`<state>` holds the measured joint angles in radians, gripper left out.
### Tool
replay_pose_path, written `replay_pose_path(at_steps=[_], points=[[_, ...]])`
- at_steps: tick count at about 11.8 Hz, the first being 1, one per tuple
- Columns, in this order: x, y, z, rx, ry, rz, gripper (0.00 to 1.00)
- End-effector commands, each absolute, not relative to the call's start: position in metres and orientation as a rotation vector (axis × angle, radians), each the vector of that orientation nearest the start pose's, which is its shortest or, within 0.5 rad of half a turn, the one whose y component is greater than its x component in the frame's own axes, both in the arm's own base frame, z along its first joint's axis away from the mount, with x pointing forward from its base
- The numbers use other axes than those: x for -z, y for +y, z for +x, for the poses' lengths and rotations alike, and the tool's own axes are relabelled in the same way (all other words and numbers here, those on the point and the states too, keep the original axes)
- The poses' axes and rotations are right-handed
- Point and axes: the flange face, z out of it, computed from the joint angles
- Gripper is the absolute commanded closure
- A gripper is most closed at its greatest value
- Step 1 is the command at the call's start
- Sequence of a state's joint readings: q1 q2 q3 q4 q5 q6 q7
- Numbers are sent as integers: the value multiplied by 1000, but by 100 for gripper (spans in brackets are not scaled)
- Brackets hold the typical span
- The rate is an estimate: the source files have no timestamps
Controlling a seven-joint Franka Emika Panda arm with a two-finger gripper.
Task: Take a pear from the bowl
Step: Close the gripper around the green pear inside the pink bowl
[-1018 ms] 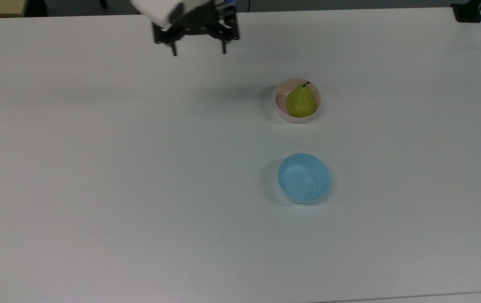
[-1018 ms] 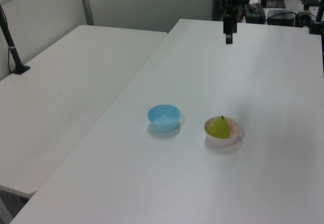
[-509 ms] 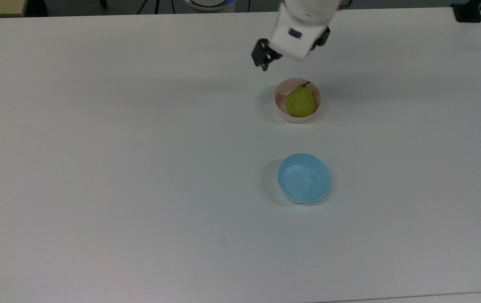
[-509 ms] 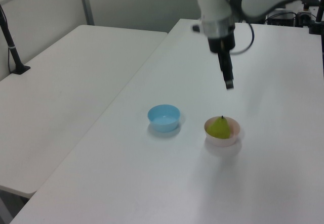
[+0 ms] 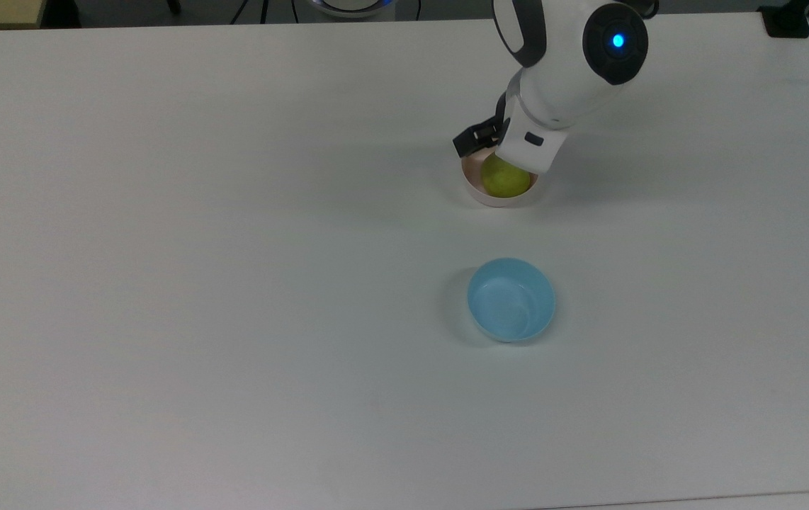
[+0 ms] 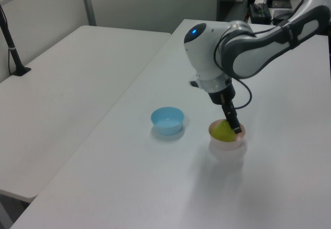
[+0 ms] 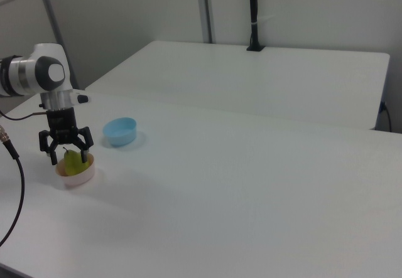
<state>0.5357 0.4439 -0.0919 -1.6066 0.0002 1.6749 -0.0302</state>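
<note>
The yellow-green pear [image 5: 504, 181] lies in the small pale pink bowl [image 5: 479, 194] on the white table [image 5: 234, 283]. In the top view the arm's white wrist hangs over the bowl and hides the pear's narrow top. In the right view my gripper [image 7: 68, 158] is open, and its black fingers [image 7: 52, 159] reach down on either side of the pear's top, still above the bowl [image 7: 75, 176]. In the left view a finger [image 6: 235, 126] stands at the pear [image 6: 222, 132], above the bowl.
A light blue bowl [image 5: 511, 299] stands alone on the table, nearer the top view's bottom edge than the pink one. It also appears as the blue bowl [image 6: 167, 120] and the blue bowl [image 7: 119, 131]. A second white table [image 6: 67, 74] adjoins this one, with a black post [image 6: 10, 37] on it.
The arm swung from the table's far edge across to the pink bowl and came down. The open fingers now straddle the pear, whose top is covered in the top view.
</note>
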Motion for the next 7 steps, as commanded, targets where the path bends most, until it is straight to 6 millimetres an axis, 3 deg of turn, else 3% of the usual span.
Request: replay_pose_path(at_steps=[1,3,5,7], points=[[-339,284,579,-404,-738,-3149,0],[-331,286,583,-366,-708,-3161,7],[-329,289,584,-355,-710,-3162,31],[-330,289,584,-353,-709,-3161,65]])
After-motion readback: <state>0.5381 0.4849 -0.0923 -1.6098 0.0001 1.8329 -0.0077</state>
